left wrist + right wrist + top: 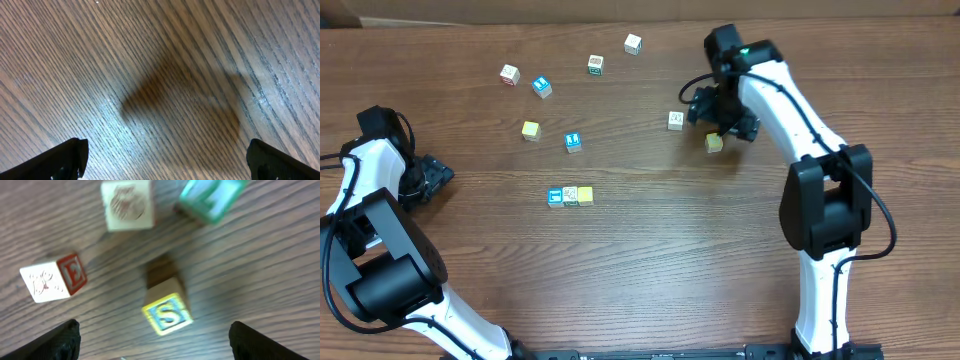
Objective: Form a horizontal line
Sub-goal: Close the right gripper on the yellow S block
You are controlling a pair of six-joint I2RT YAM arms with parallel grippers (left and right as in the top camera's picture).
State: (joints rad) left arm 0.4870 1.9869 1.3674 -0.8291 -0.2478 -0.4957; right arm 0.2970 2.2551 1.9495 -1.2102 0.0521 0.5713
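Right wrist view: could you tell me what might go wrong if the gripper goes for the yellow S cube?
1. The yellow S cube sits skewed to the open right gripper, so closing could twist or flick it away.
2. The white cube with a red E lies nearby; a finger might nudge it.
3. The row of three cubes is tightly packed, so adding a fourth could knock it crooked.

dark wood-grain table [720, 260], pale tan strip [520, 12] along its far edge

marks on the horizontal line [570, 196] are unreadably small; the green block [212, 197] is cropped.
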